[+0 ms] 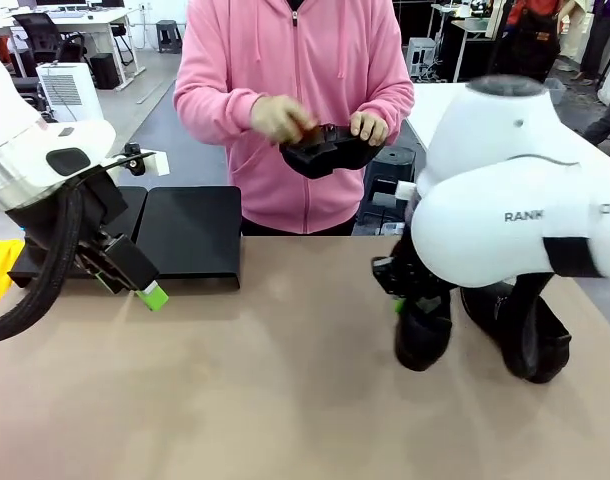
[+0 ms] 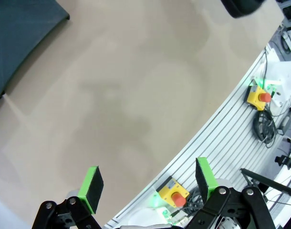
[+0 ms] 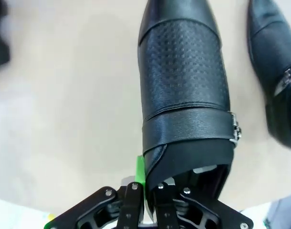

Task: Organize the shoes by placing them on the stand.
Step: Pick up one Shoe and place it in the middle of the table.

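Right wrist view: right gripper [image 3: 146, 177] pinches the thin collar of a shoe [image 3: 183, 90], right of the stand [image 1: 190, 230]; might twist loose when lifted. Left gripper [image 2: 149, 180] spread wide.

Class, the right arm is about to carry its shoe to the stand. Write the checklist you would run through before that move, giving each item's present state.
1. Right gripper shut on the shoe at its opening: ok.
2. Shoe lifted off the table: cannot tell.
3. Gap to the second shoe: ok.
4. Room on the stand: ok, its right panel is bare.
5. Left gripper off the route: probably not ok, it hangs open by the stand's front edge.
6. Person's hands out of the way: ok, they hold a third shoe beyond the table.
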Robot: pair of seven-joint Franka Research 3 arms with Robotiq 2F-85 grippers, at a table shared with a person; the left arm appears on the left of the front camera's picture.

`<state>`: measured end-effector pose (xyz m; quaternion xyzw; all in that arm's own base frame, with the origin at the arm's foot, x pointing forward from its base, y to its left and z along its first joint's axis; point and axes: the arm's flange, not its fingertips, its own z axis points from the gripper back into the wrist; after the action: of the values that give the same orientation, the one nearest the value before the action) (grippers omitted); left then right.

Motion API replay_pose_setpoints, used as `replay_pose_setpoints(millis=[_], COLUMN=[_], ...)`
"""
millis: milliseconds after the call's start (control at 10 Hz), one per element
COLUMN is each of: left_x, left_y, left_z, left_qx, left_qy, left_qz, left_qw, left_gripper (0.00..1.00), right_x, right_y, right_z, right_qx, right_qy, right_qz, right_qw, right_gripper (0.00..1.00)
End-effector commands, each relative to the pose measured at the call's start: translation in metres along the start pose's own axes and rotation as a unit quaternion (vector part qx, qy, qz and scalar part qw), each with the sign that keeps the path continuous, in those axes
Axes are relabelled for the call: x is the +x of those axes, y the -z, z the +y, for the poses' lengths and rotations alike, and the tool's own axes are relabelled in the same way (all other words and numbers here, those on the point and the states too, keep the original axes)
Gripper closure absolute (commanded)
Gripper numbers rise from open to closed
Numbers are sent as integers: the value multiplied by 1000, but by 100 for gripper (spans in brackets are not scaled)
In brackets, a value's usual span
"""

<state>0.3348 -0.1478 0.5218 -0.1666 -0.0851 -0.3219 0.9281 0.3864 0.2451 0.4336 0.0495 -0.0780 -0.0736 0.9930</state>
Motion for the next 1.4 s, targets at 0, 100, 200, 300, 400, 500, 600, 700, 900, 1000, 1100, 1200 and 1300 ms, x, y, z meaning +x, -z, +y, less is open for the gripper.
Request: replay_pose_setpoints(millis=[0, 100, 200, 300, 400, 500, 600, 700, 900, 1000, 1100, 1200, 1300], left_x=[1, 1, 1, 1, 1, 1, 1, 1, 1, 1, 1, 1, 1], left_y=[-1, -1, -1, -1, -1, -1, -1, -1, -1, -1, -1, -1, -1], left_z=[1, 1, 1, 1, 1, 1, 1, 1, 1, 1, 1, 1, 1], left_qx=[2, 2, 2, 2, 2, 2, 2, 2, 2, 2, 2, 2, 2], left_qy=[5, 5, 5, 5, 5, 5, 5, 5, 5, 5, 5, 5, 5], left_qz=[-3, -3, -3, -3, -3, -3, -3, -3, -3, -3, -3, -3, -3], left_qw=[1000, 1000, 1000, 1000, 1000, 1000, 1000, 1000, 1000, 1000, 1000, 1000, 1000], left_gripper=[0, 0, 0, 0, 0, 0, 0, 0, 0, 0, 0, 0, 0], right_x=[-39, -49, -54, -58, -64, -69, -71, -69, -60, -60, -58, -58, -59], right_y=[-7, 6, 23, 43, 61, 70, 77, 84, 92, 88, 83, 76, 69], right_z=[50, 79, 106, 128, 145, 156, 163, 165, 162, 160, 158, 155, 152], right_qx=[20, 8, -8, -11, 3, 18, 20, 20, 33, 34, 43, 55, 63], right_qy=[-23, -38, -56, -63, -66, -75, -80, -77, -44, -38, -27, -25, -31], right_qz=[3, -1, -5, 2, 3, -5, -18, -10, 8, 5, 2, 7, 11], right_qw=[1000, 999, 998, 998, 998, 997, 996, 997, 998, 999, 999, 998, 998], right_gripper=[100, 100, 100, 100, 100, 100, 100, 100, 94, 75, 57, 38, 19])
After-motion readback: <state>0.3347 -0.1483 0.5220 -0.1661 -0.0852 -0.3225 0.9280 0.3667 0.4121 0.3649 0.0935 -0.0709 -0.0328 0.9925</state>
